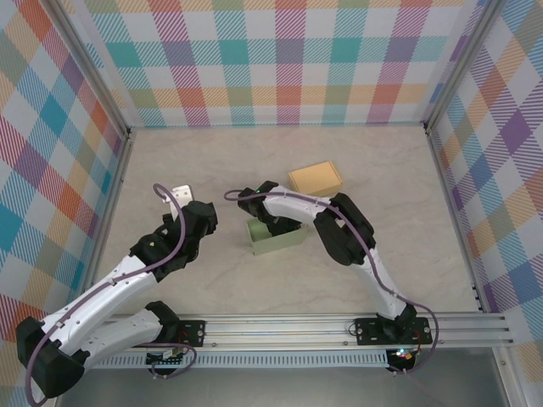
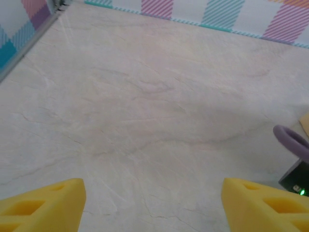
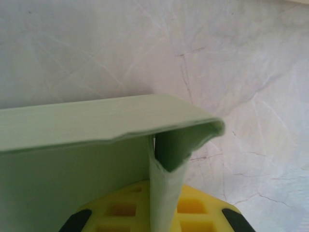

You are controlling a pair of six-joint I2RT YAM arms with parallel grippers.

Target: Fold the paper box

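Right gripper (image 3: 155, 215) is clamped on a wall of the box (image 1: 273, 241) at centre frame, the left gripper (image 2: 152, 205) is held open to its left, and the thin wall could be torn if tugged unsupported.
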